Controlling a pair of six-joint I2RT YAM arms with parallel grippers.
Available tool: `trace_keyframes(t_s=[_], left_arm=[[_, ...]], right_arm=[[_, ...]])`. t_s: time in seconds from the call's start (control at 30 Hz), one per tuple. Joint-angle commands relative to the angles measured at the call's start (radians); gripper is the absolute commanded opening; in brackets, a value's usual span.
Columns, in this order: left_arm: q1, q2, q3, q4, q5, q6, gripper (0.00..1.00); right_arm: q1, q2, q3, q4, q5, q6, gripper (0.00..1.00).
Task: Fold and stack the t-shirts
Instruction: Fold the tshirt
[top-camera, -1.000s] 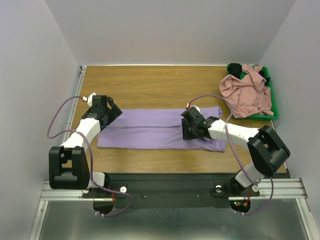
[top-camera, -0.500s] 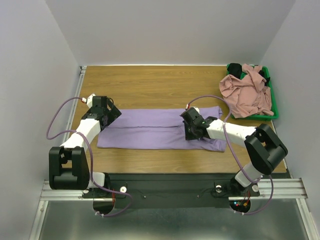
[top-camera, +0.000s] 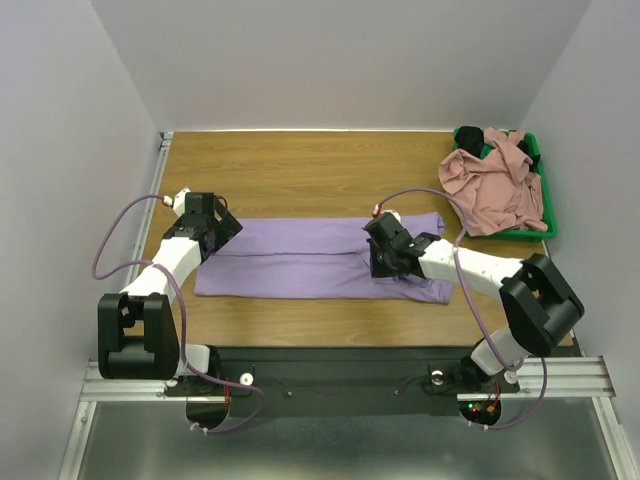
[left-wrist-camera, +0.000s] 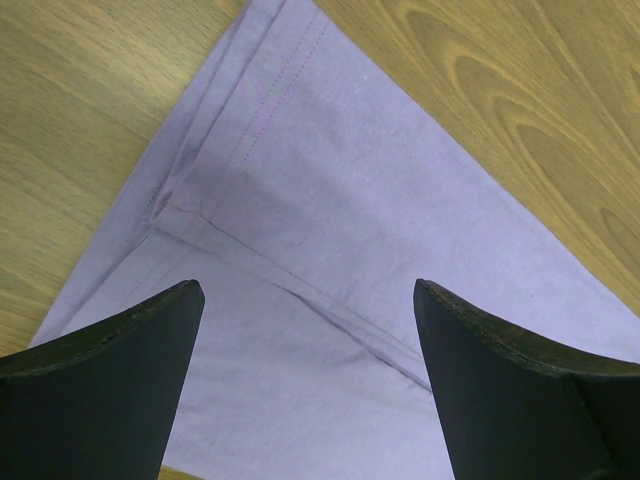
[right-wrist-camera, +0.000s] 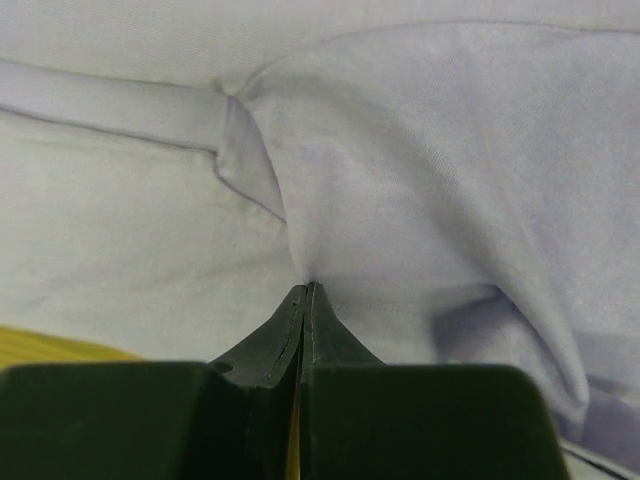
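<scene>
three shirts, two arms, one bin

from where i stand i count three t-shirts: one lavender t-shirt (top-camera: 300, 262), one pink t-shirt (top-camera: 495, 190) and what looks like one black t-shirt (top-camera: 470, 136), though its dark cloth peeks out in two spots. there is one green bin (top-camera: 548, 222) and one wooden table (top-camera: 300, 170). two arms, the left arm (top-camera: 170, 258) and the right arm (top-camera: 470, 265), carry one gripper each, so two in all: the left gripper (left-wrist-camera: 305, 300) and the right gripper (right-wrist-camera: 305, 290). two purple cables (top-camera: 108, 250), one per arm.

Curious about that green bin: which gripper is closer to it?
Right. The right gripper pinches the purple shirt left of the bin; the left gripper hovers at the shirt's far end.
</scene>
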Motion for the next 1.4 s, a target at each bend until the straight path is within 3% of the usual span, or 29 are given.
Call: trace_keyframes(t_s=[0.0, 0.63, 0.73, 0.77, 0.8, 0.83, 0.87, 0.9, 1.2, 1.37], left_arm=[[-0.002, -0.039, -0.006, -0.006, -0.018, -0.001, 0.99], [0.000, -0.038, -0.004, 0.000, -0.006, 0.002, 0.98], [-0.002, -0.040, -0.004, 0.000, 0.005, 0.004, 0.98], [-0.002, -0.040, -0.003, 0.001, 0.008, 0.004, 0.98], [-0.002, -0.041, 0.000, 0.001, 0.010, 0.004, 0.99], [-0.002, -0.041, 0.002, -0.003, 0.011, 0.005, 0.98], [-0.002, -0.040, 0.005, -0.003, 0.013, 0.005, 0.98], [-0.002, -0.043, 0.011, -0.003, 0.019, 0.007, 0.98], [-0.034, -0.012, 0.081, 0.009, 0.097, 0.007, 0.98], [-0.058, 0.089, 0.097, 0.070, 0.137, 0.030, 0.99]], right_arm=[[0.010, -0.109, 0.031, 0.016, -0.021, -0.007, 0.00], [0.012, -0.033, 0.046, 0.133, -0.176, 0.124, 0.01], [0.012, -0.034, 0.054, 0.133, -0.181, 0.119, 0.22], [0.012, -0.039, 0.052, 0.131, -0.182, 0.115, 0.40], [0.012, -0.046, 0.051, 0.133, -0.188, 0.112, 0.46], [0.012, -0.068, 0.046, 0.133, -0.191, 0.104, 0.82], [0.012, -0.078, 0.046, 0.131, -0.193, 0.098, 0.82], [0.012, -0.114, 0.041, 0.131, -0.217, 0.095, 1.00], [-0.011, -0.348, -0.093, 0.088, -0.032, 0.162, 1.00], [-0.199, -0.411, -0.209, 0.071, -0.117, 0.205, 1.00]])
